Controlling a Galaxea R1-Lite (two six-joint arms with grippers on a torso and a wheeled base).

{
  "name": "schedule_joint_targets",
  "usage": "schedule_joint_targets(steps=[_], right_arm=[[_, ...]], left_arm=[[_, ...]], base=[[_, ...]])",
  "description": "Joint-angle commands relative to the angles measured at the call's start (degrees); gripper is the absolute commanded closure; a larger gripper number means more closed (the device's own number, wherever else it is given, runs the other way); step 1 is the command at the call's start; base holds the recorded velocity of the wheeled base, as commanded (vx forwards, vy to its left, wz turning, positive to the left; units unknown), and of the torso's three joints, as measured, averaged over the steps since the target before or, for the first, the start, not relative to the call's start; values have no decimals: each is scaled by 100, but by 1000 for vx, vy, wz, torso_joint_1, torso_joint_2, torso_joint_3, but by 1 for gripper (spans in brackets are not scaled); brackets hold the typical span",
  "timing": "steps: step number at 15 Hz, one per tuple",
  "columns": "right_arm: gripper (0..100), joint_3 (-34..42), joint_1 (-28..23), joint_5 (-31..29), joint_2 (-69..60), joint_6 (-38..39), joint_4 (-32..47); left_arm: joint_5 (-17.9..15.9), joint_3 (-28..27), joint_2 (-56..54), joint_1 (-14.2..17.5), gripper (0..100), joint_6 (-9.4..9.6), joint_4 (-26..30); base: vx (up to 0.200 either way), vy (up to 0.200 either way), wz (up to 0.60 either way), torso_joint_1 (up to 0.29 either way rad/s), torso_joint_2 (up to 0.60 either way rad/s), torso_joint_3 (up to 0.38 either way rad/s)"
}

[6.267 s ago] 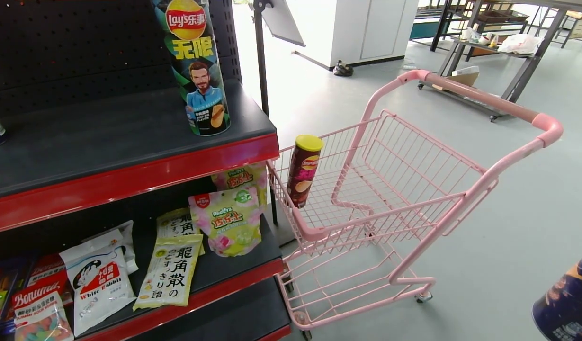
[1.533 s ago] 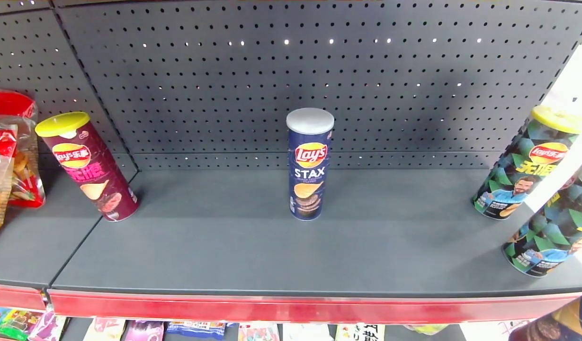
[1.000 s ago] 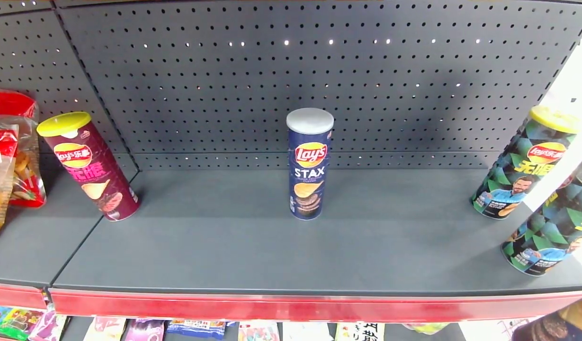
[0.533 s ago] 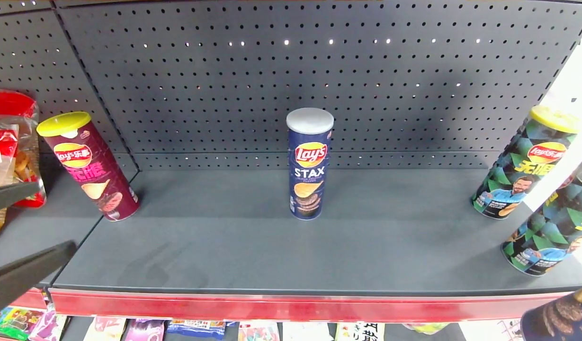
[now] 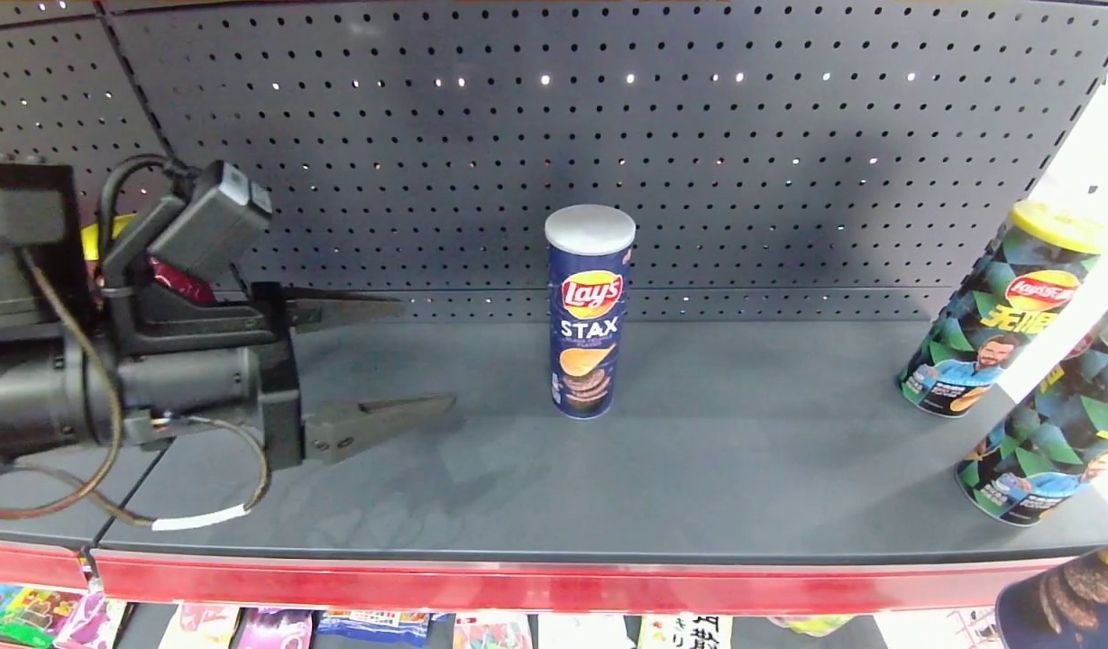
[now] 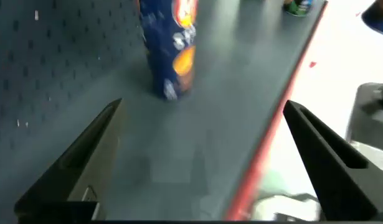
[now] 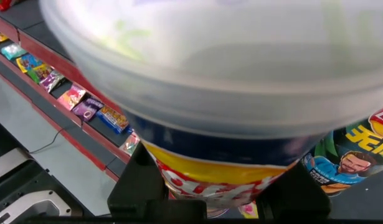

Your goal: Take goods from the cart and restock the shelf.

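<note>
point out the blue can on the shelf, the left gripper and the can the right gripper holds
blue can (image 5: 590,315), head view, front label at mid height
left gripper (image 5: 425,356), head view, midway between its open fingertips
held can (image 7: 222,162), right wrist view, side wall just under the lid

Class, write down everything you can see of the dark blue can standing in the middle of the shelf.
The dark blue can is a tall tube, cardboard by its look, with a grey lid closed on top and a printed label. It stands upright on the grey shelf before the pegboard. The open left gripper is beside it, not touching.
</note>
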Motion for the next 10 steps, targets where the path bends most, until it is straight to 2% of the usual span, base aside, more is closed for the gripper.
schedule_joint_targets(steps=[1, 4, 10], right_arm=[[100, -36, 4, 3, 6, -3, 1], [100, -45, 4, 3, 15, -3, 1], [100, -89, 4, 3, 42, -3, 10]], left_arm=[[-12, -392, 892, -182, 0, 54, -129], [-21, -752, 1375, -261, 0, 203, -305], [-21, -1324, 2087, -472, 0, 203, -586]], base=[[0, 0, 0, 0, 0, 0], [0, 0, 0, 0, 0, 0], [0, 0, 0, 0, 0, 0]])
